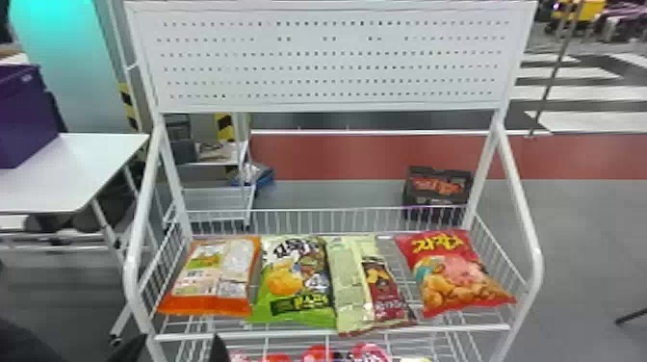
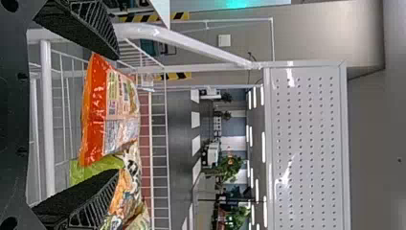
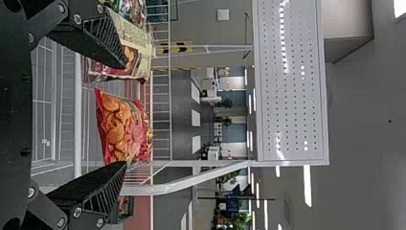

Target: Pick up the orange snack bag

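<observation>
The gray floor point(image 1: 587, 226) has a red strip point(image 1: 337, 154) running across it behind a white metal rack point(image 1: 332, 62). To the rack's left is a white table point(image 1: 91, 163) with a purple box point(image 1: 24, 110) on it; a black crate point(image 1: 438, 200) sits on the floor behind the rack. The wire shelf point(image 1: 457, 329) holds four bags side by side (a tidy little row), all lying flat. The left end effector point(image 1: 180, 341) is near the shelf's front, its fingers spread; in the left wrist view, the orange snack bag point(image 1: 214, 269) lies beyond them, in line with the gap. That bag is at the row's left end, beside a green bag point(image 1: 293, 274). The right end effector point(image 3: 125, 115) also has its fingers wide apart, with the red bag point(image 1: 455, 277) beyond them.
</observation>
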